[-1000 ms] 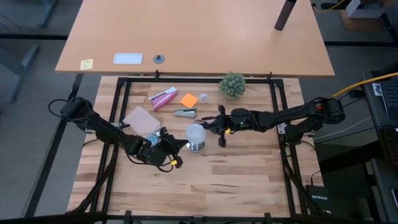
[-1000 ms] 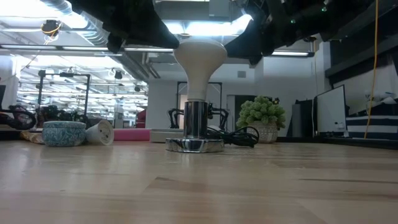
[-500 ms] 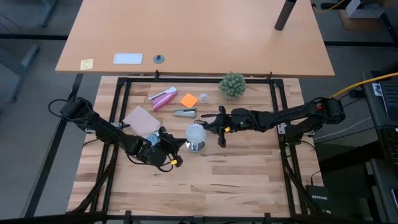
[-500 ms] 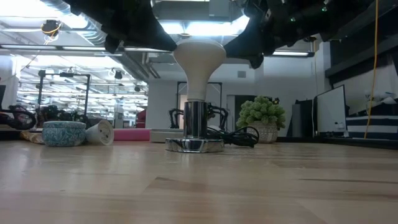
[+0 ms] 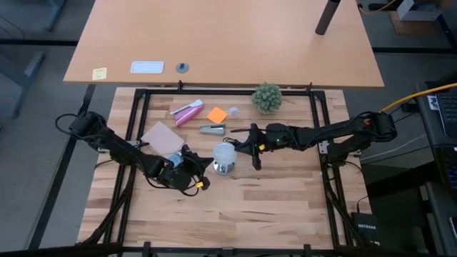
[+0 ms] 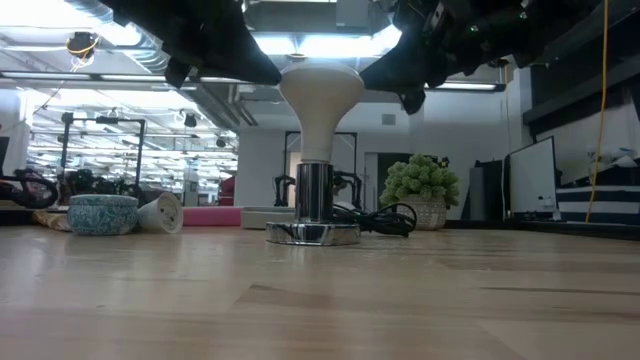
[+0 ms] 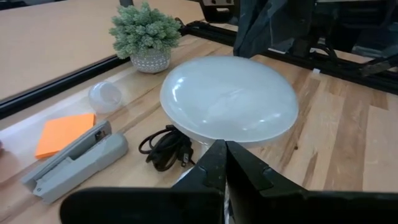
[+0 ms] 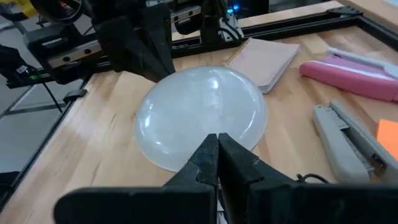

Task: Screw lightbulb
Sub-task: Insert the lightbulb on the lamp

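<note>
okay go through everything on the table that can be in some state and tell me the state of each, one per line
lightbulb: upright, seated in the socket, held by nothing
socket: standing on the table, cord attached
left end effector: shut, beside the bulb
right end effector: shut, beside the bulb
stapler: closed, lying flat
notebook: closed, lying flat

Left tool point(image 7: 225, 163), fingers pressed together, just beside the white lightbulb point(image 7: 229, 99) dome. Beyond on the bench point(image 7: 336, 143): black cord point(image 7: 165, 146), grey stapler point(image 7: 74, 162), orange sticky notes point(image 7: 62, 132), small potted plant point(image 7: 145, 34).
</note>
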`<state>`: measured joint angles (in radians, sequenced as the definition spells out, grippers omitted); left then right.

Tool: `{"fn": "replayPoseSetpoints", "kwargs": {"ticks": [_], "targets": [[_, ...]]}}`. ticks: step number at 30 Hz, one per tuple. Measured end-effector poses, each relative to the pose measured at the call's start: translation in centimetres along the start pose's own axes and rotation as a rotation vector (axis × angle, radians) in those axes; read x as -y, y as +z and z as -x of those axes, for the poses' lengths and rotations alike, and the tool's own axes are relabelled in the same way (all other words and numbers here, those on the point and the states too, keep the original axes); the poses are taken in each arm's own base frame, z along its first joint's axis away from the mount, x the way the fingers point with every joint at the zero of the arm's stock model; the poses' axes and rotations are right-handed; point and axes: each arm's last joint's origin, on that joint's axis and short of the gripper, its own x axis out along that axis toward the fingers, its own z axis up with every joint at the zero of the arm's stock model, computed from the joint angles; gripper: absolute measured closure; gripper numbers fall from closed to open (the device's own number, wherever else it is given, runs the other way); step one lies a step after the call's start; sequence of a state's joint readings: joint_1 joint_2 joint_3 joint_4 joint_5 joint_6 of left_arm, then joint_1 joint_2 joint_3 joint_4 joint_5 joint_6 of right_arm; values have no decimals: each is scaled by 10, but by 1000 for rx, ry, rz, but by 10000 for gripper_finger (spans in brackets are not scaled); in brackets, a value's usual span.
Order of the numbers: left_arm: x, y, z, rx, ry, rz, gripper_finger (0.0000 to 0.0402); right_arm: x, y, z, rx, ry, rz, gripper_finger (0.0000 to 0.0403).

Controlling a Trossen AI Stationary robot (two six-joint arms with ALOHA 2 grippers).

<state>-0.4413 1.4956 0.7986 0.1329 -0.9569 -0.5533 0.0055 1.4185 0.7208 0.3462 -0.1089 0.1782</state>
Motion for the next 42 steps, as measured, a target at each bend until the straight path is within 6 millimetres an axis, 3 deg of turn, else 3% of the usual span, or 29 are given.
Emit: {"fn": "replayPoseSetpoints", "kwargs": {"ticks": [21, 42], "targets": [[-7, -1, -5, -8, 61, 66, 400, -4, -1, -1, -21, 100, -132, 394], [-11, -1, -9, -17, 82, 47, 400, -2, 4, -1, 42, 43, -173, 394]]}}
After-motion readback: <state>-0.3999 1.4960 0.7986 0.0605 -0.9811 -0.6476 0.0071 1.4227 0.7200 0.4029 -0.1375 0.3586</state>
